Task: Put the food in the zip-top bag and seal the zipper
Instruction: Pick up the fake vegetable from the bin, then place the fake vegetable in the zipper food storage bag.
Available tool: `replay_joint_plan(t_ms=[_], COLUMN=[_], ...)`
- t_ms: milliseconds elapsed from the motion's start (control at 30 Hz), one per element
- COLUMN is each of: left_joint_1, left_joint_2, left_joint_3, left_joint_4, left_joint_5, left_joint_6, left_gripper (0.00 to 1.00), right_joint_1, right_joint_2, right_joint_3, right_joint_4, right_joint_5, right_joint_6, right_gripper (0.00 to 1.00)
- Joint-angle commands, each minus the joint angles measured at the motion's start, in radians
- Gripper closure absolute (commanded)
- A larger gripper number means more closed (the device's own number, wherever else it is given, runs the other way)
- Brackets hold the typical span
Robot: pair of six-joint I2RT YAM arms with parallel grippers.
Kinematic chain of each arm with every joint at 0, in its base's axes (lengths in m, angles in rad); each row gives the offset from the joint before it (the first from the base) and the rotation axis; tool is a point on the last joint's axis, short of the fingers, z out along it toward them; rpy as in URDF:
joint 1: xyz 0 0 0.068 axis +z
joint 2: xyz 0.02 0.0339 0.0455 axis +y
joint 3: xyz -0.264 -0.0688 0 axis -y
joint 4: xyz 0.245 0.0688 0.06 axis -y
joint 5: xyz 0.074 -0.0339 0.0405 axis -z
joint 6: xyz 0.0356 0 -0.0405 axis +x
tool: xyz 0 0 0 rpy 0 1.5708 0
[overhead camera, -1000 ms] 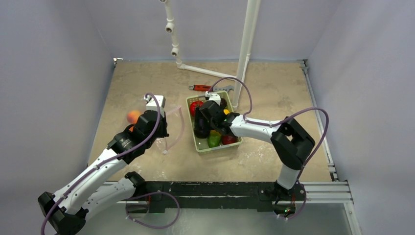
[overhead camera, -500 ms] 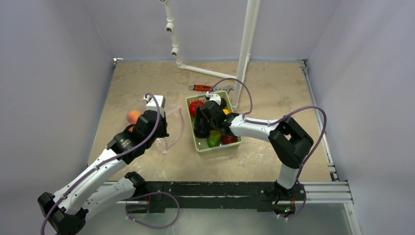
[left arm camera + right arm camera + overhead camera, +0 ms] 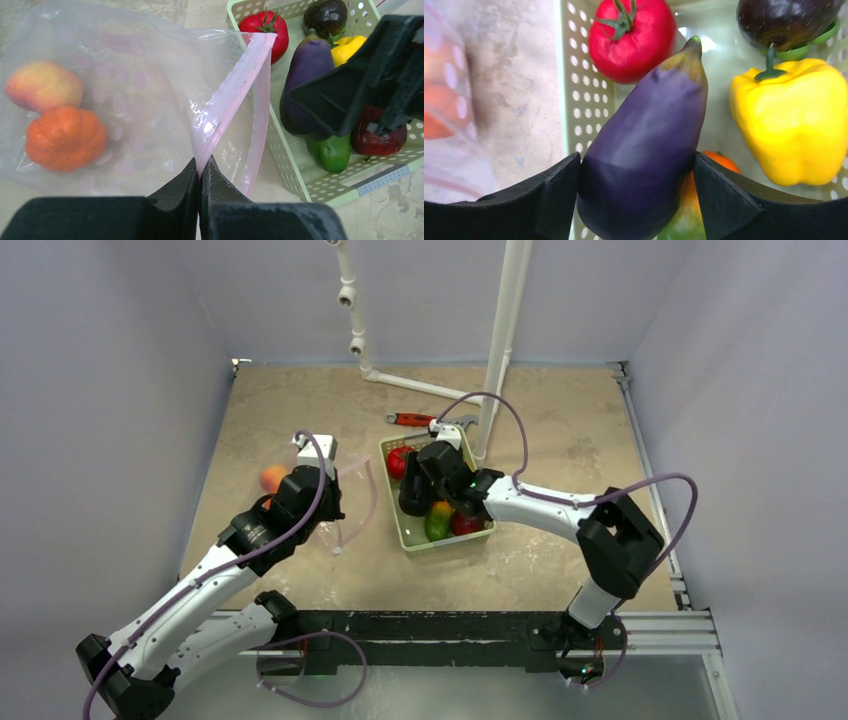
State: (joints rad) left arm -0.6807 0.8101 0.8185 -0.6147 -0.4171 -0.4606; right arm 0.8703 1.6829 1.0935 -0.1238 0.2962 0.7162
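My left gripper (image 3: 201,162) is shut on the pale pink zipper (image 3: 235,90) of the clear zip-top bag (image 3: 135,90), holding one lip of the mouth up. Inside the bag lie a peach (image 3: 42,85) and an orange pumpkin-like piece (image 3: 65,137). Over the light green basket (image 3: 285,155), my right gripper (image 3: 636,165) is shut on a purple eggplant (image 3: 644,140), one finger pressing each side. A red tomato (image 3: 634,37), a yellow pepper (image 3: 796,120), a dark purple piece (image 3: 786,20), a green-and-orange mango (image 3: 330,152) and a red piece (image 3: 375,142) lie in the basket.
A red-handled wrench (image 3: 410,419) lies just behind the basket. A white upright pipe (image 3: 500,350) stands at the basket's far right corner, with a second pipe (image 3: 410,383) running along the table behind it. Grey walls close in the table on three sides.
My right jaws have closed in onto the eggplant, and the right wrist has shifted slightly back and to the right. The left arm and the bag have not moved.
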Motion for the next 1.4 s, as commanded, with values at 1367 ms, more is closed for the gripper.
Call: replay_joint_plan(t_ms=[1367], left_joint_1=[0.002], left_joint_2=[-0.007], left_joint_3=[-0.007], left_joint_4=[0.036], left_joint_5=[0.005], left_joint_6=[-0.003], left_gripper=[1.0], right_joint_1=[0.159], right_joint_2=[-0.326], right_joint_3=[-0.051], right_joint_4=[0.208], right_joint_5=[-0.397], right_joint_6=[-0.259], right_gripper=[0.72])
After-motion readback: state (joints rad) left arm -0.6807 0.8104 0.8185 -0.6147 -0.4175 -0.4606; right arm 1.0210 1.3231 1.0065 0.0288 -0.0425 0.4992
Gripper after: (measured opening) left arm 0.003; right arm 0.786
